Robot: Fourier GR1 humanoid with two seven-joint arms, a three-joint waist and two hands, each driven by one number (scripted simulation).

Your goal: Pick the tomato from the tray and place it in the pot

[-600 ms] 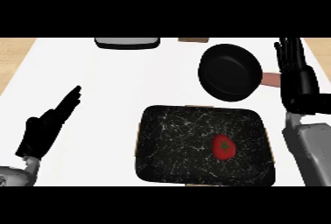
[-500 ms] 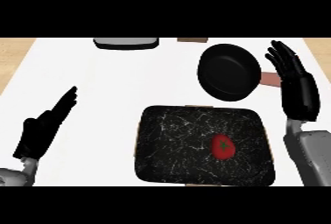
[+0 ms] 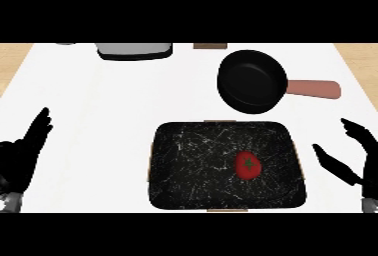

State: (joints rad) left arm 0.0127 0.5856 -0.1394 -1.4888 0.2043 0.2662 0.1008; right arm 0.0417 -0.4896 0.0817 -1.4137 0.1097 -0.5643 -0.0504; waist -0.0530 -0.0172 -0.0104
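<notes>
White counter [image 3: 111,110]: tomato [image 3: 249,165] in tray [image 3: 177,175], left of right robot hand [image 3: 347,167] (fingers spread, empty), apart.

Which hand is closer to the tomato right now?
The right hand, open at the view's right edge just past the tray. The tomato lies in the tray's right half; the left hand sits across the counter at the left edge.

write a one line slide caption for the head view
Red tomato lies in the black tray, black pot beyond it; open left hand and right hand flank the tray.
</notes>
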